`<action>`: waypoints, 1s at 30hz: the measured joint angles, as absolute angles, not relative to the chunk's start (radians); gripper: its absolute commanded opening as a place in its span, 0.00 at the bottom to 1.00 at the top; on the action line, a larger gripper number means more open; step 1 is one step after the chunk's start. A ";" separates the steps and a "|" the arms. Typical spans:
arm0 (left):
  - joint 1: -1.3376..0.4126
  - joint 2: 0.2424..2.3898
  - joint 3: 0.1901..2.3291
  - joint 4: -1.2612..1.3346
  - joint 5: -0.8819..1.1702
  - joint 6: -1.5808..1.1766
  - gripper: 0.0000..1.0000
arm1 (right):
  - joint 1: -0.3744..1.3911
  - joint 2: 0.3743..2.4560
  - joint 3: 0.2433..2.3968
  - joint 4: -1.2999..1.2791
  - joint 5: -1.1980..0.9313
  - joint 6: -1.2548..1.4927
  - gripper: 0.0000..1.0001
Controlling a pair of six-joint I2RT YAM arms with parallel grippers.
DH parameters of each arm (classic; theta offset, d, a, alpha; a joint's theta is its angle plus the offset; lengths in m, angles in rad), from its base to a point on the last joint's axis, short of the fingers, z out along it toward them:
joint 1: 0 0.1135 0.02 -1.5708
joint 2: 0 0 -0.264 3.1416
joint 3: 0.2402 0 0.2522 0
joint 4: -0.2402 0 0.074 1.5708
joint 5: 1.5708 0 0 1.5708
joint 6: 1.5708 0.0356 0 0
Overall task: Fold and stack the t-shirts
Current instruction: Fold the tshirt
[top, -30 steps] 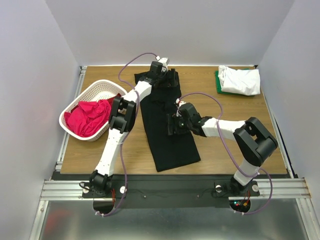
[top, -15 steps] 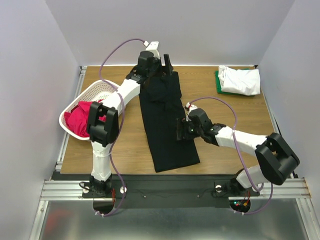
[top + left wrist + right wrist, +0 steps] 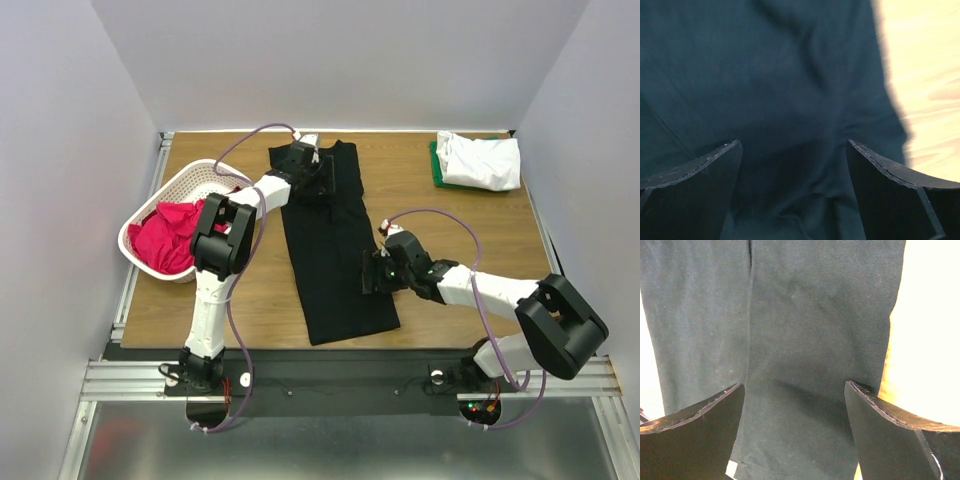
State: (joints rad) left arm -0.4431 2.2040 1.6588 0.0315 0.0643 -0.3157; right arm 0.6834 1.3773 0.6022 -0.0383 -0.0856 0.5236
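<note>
1. Top external view: the black t-shirt [image 3: 335, 265] lies flat in the middle of the desk [image 3: 460, 215], folded into a long narrow strip that runs from the far edge towards the arms. The left tool [image 3: 318, 180] is low over the strip's far end. The right tool [image 3: 370, 275] is at the strip's right edge, closer to the near end. A white t-shirt [image 3: 482, 160] sits bunched on a green t-shirt [image 3: 435, 165] in the far right corner. Pink t-shirts [image 3: 175, 235] are heaped in a white lattice basket [image 3: 205, 172] on the left.
2. Left wrist view: the left tool [image 3: 795, 150] has its fingers [image 3: 695, 185] spread wide apart and grips nothing. Wrinkled black fabric fills the gap below them, and bare desk shows at the right.
3. Right wrist view: the right tool [image 3: 792, 390] is also spread apart and holds nothing. The smooth black t-shirt lies beneath it with a lengthwise fold line, and desk shows on both sides.
</note>
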 measured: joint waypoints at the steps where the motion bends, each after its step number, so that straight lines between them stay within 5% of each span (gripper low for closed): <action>1: -0.443 2.218 1.656 0.027 0.064 -0.317 0.97 | 0.683 1.373 0.596 -0.036 -0.086 0.527 0.87; 30: -0.441 2.425 1.906 0.104 0.129 -0.345 0.97 | 0.690 1.305 0.528 0.006 -0.067 0.625 0.87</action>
